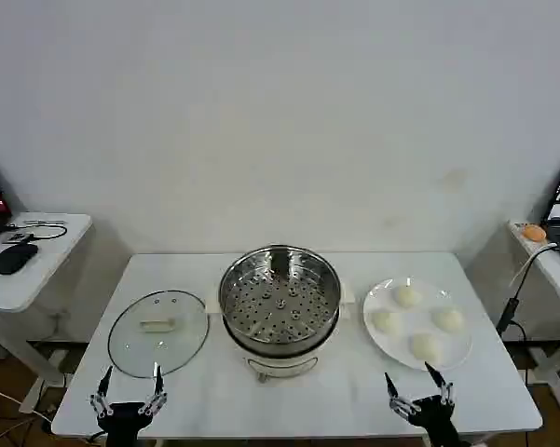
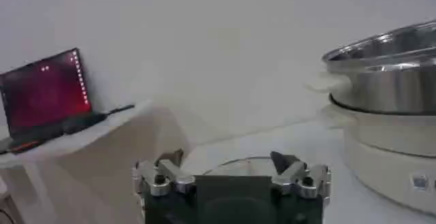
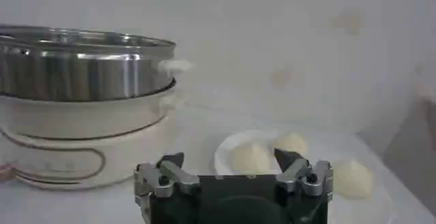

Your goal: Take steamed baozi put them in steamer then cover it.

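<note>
At the near edge of the white table, two black tools hover well above it, fingers spread wide and holding nothing: the left tool on the robot's left, the right tool on its right. Just beyond the left tool lies one round clear glass cover with a metal rim and flat whitish handle. Just beyond the right tool, one flat white plate carries four small round off-white steamed baozi. Between cover and plate stands one shiny stainless-steel steamer on a white base, its perforated tray bare.
</note>
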`<state>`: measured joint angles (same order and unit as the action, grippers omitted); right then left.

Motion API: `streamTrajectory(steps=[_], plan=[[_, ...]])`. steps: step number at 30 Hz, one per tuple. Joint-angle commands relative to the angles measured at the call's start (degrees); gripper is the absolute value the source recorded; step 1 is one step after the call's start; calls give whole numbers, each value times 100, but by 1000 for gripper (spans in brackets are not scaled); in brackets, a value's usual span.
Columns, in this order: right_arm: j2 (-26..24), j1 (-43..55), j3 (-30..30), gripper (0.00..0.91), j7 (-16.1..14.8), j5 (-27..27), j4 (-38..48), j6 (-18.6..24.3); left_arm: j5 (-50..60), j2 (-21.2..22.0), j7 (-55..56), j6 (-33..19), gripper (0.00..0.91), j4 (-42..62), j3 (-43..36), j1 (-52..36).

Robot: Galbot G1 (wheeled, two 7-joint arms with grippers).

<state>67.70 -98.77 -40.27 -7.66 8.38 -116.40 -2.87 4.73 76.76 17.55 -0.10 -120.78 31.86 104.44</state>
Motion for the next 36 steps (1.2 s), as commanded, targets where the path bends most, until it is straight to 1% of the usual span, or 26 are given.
streamTrajectory(steps=[1,3,5,8,9,10,11,12,13,15,17,18,19,20,21,22,23,24,28,30,31,32,33,36], plan=[[-320,292,-165,907,-12,-291,-41,-550,160,-22,-7,650,907,-195,-45,-44],[-749,600,-292,907,-91,-278,26,-825,303,-21,-118,651,907,-209,-29,-71],[-1127,840,-427,907,-248,-255,88,-1192,419,8,-127,653,907,-223,7,-104],[-1700,1261,-493,907,-645,-531,360,-1432,614,6,-194,636,907,-224,42,-142],[-1927,1450,-486,907,-848,-691,550,-1522,674,-2,-178,620,907,-220,44,-154],[-2061,1526,-485,907,-1244,-797,640,-1555,694,-3,-157,609,907,-220,40,-162],[-2206,1655,-486,907,-1639,-1052,830,-1572,768,-5,-126,580,907,-219,36,-169],[-2498,1858,-483,907,-2014,-1500,969,-1518,981,-12,-115,553,907,-232,31,-172],[-2535,1882,-481,907,-2155,-1545,1058,-1505,1042,-13,-109,534,907,-238,30,-168],[-3034,2379,-360,907,-2689,-2118,1336,-1455,1087,1,-101,534,907,-299,24,-174],[-3198,2668,-266,907,-2919,-2445,1472,-1369,1087,26,-100,539,907,-300,30,-190],[-3382,2967,-89,907,-3185,-2736,1619,-1256,1081,51,-92,547,907,-289,32,-207],[-3564,3262,72,907,-3466,-2904,1782,-1077,1082,61,-91,550,907,-280,31,-216],[-3667,3440,174,907,-3636,-2965,1863,-949,1081,68,-86,550,907,-279,31,-218],[-3827,3781,555,907,-3912,-3021,2072,-751,1073,79,-83,550,907,-284,36,-216],[-3933,4034,845,907,-4082,-3058,2213,-615,1066,78,-84,553,907,-286,39,-215],[-3988,4187,1073,907,-4177,-3080,2333,-507,1059,78,-85,556,907,-285,46,-218],[-4083,4649,1462,907,-4376,-3136,2567,-320,1044,80,-87,568,907,-275,70,-224],[-4115,6129,2678,907,-4812,-3264,3321,89,998,101,-74,583,907,-231,126,-244],[-4057,6529,3182,907,-5014,-3249,3620,251,940,124,-28,583,907,-235,127,-232],[-3999,6876,3613,907,-5215,-3200,3791,521,935,137,-20,594,907,-239,125,-230],[-3926,7120,3875,907,-5322,-3144,4014,609,946,156,-21,597,907,-246,125,-226],[-3862,7329,4025,907,-5416,-3109,4172,581,953,168,-23,599,907,-254,124,-220],[-3471,8019,4603,907,-5510,-3156,4693,582,964,197,-26,610,907,-292,128,-204]])
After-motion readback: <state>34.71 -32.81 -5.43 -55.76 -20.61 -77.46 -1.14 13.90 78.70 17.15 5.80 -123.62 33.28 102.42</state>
